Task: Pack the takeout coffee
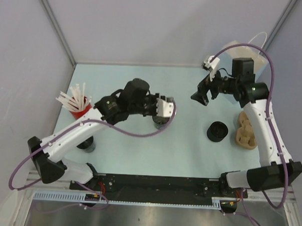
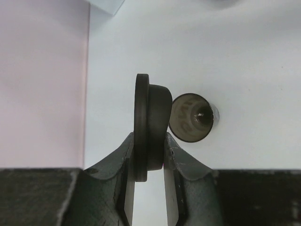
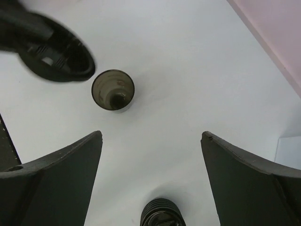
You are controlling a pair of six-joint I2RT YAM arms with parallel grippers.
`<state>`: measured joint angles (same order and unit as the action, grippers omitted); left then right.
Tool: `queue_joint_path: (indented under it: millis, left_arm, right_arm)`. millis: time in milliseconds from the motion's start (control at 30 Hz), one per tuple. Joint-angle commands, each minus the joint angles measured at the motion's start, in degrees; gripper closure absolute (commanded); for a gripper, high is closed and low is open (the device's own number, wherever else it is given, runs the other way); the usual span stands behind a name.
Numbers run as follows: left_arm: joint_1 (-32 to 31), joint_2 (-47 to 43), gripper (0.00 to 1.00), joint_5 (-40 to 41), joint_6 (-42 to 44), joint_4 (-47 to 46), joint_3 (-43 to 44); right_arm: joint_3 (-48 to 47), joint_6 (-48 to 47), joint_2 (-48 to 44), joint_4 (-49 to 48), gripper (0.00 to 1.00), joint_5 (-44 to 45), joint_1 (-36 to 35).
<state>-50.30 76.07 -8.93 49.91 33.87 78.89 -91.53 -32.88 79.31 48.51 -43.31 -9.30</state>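
At centre frame of the overhead view, the left gripper (image 2: 151,143) is clamped on a round black plastic sip lid (image 2: 150,108). The lid is held on edge, its rim pinched between the two fingers. The short dark disposable cup (image 2: 190,117) it appears meant for stands open-topped and upright on the pale-blue table top (image 1: 142,82), just to the right of the lid in the left wrist view and not under it. The right gripper (image 3: 152,136) hangs toward the upper right of the overhead frame with its fingers spread wide and nothing between them, well apart from the cup.

The risk lies in the capping. The lid stands vertical and probably has to be turned flat before it can seat. A tilted or off-centre descent could catch one side of the cup mouth and push the light cup over or skid it away. With the right gripper clear of it, nothing braces the cup. A pinch on the rim alone may also let the lid pivot or slip.

A ribbed round black object (image 1: 218,131) (a stack of lids or a second cup, it cannot be told) sits right of centre beside the brown pulp cup carrier (image 1: 245,129). The pale-blue paper bag (image 1: 239,49) waits at upper right.
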Motion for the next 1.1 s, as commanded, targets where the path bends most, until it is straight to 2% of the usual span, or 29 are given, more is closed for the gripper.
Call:
queue_joint_path:
  millis: [0,100,200,300,333,467,567,700,833,1033,1067]
  left_arm:
    - [5.5,5.3,0.70,-2.2,-15.4,12.7,11.4]
    - [7.7,6.3,0.69,-5.9,-20.1,14.4,14.2]
    - [10.0,5.8,0.69,-10.2,-24.5,11.5,13.0]
    - [13.5,6.5,0.69,-19.0,-29.5,8.8,11.7]
    - [14.4,7.6,0.69,-23.8,-32.0,8.3,11.4]
    - [18.0,11.3,0.70,-31.6,-38.5,4.7,11.4]
    - [20.0,14.4,0.70,-35.5,-43.8,3.1,12.4]
    - [20.9,17.8,0.72,-38.6,-47.7,3.0,13.4]
    - [21.2,18.4,0.70,-39.3,-49.6,1.7,11.9]
    - [21.5,17.9,0.68,-39.5,-51.8,0.1,10.6]
    - [21.5,17.8,0.68,-39.6,-51.8,0.0,10.4]
  right_arm:
    - [5.4,1.2,-6.1,-7.3,0.09,13.6,-6.6]
    - [7.0,3.2,-8.6,-9.2,0.08,15.3,-7.7]
    - [9.2,4.1,-11.6,-13.3,0.09,17.9,-9.2]
    - [10.8,4.3,-14.0,-17.1,0.09,21.3,-11.3]
    - [11.0,4.2,-14.2,-17.8,0.08,21.9,-12.3]
    - [11.0,3.4,-13.3,-19.5,0.08,28.0,-16.3]
    - [11.0,2.3,-11.8,-20.2,0.00,30.6,-19.8]
    - [10.9,0.5,-10.4,-21.4,0.01,33.7,-24.6]
    - [11.0,-3.6,-7.7,-18.4,0.05,36.3,-28.4]
    - [11.3,-4.6,-6.4,-14.1,0.19,31.3,-29.4]
    - [11.4,-4.6,-6.3,-14.1,0.24,31.0,-29.4]
